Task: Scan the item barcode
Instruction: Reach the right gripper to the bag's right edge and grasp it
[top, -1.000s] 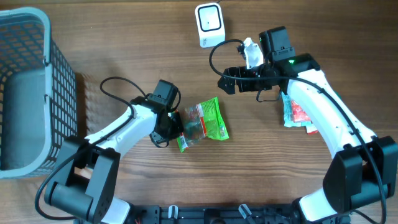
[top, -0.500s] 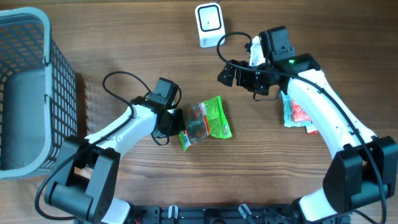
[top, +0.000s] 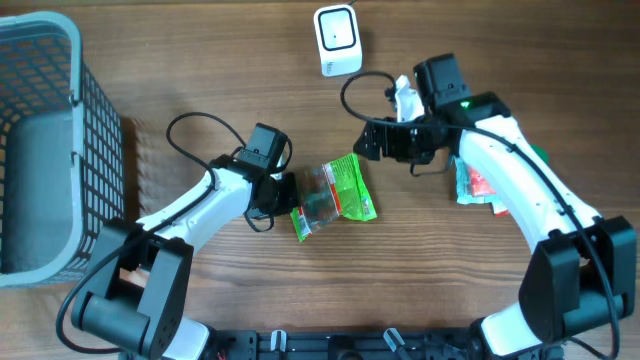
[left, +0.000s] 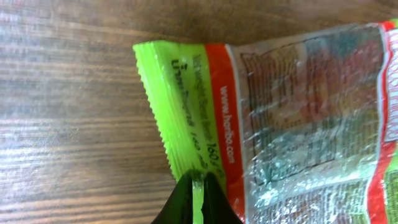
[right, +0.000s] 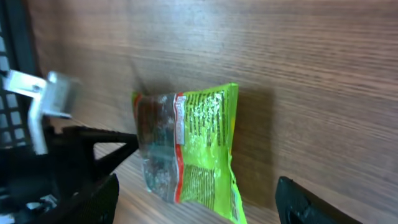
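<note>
Green crimped seam of the snack bag (left: 186, 124) sits pinched between the left fingers (left: 198, 200), which are clamped tight on it; the rest of the bag lies on the wooden bench (left: 62, 124) ahead of them. The right fingers (top: 368, 140) stand wide apart, holding nothing, just beyond the bag's far end, with the white scanner (top: 337, 40) farther off.

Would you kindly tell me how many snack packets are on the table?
2. A green packet lies mid-table, its edge pinched by the left gripper; a red-and-white packet lies further right, partly under the right arm, which may hide more.
</note>
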